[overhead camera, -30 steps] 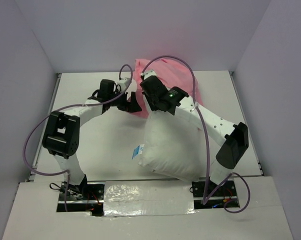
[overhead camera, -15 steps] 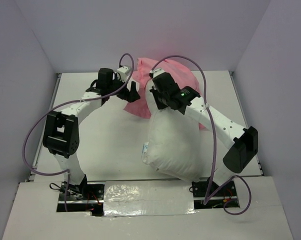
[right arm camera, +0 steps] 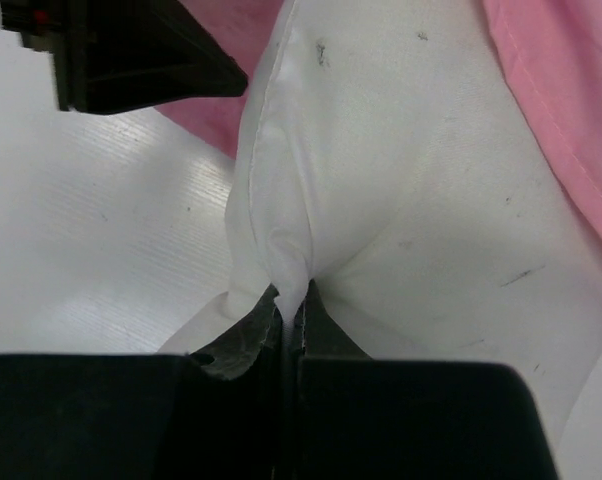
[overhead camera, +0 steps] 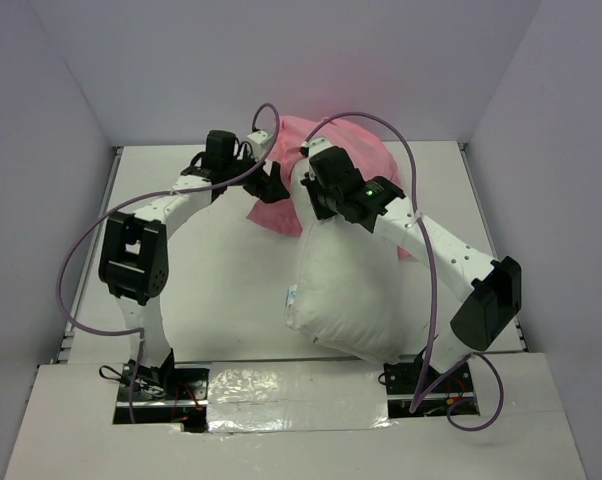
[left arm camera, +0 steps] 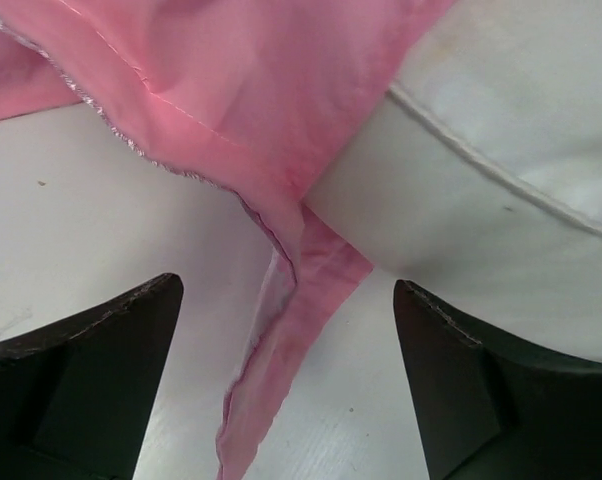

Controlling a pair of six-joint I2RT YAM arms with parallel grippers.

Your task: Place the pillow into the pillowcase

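Right wrist: my right pincer [right arm camera: 289, 300] pinches the pillow [right arm camera: 411, 180]; my left pincer [left arm camera: 286, 290] (spread wide) should grab the pillowcase [left arm camera: 231, 80] hem first.

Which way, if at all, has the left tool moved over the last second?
Yes. The left tool has moved toward the table's far edge and slightly right, closing on the pillowcase.

- White table [overhead camera: 211, 290] — its surface is finely ribbed.
- Plump white pillow [overhead camera: 346, 290] lies right of centre.
- Pink pillowcase [overhead camera: 279, 212] lies crumpled at the far side — touching the pillow.
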